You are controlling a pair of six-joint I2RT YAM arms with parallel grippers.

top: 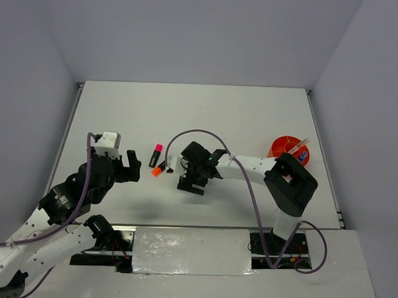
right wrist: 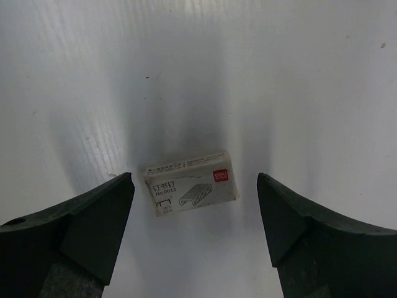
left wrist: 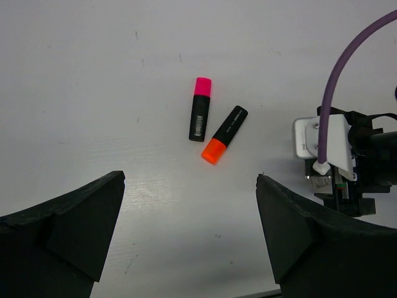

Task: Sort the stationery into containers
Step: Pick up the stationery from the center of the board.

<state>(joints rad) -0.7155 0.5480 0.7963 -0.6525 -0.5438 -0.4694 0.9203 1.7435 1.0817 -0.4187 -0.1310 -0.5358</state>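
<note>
A small white staple box (right wrist: 191, 183), the eraser-like block, lies flat on the table. My right gripper (right wrist: 195, 180) is open with one jaw on each side of the box, neither touching it. In the top view the right gripper (top: 191, 181) hides the box. A pink-capped black highlighter (left wrist: 200, 108) and an orange-capped one (left wrist: 224, 134) lie side by side just left of it; both show in the top view (top: 158, 151) (top: 159, 168). My left gripper (left wrist: 190, 177) is open and empty, short of them. The orange bowl (top: 280, 143) stands at the right with a blue-capped bottle (top: 303, 154) and a thin pen inside.
The right arm's wrist and purple cable (left wrist: 335, 81) sit close to the right of the highlighters in the left wrist view. The right arm's elbow (top: 291, 183) stands just in front of the bowl. Grey walls close in the table on three sides.
</note>
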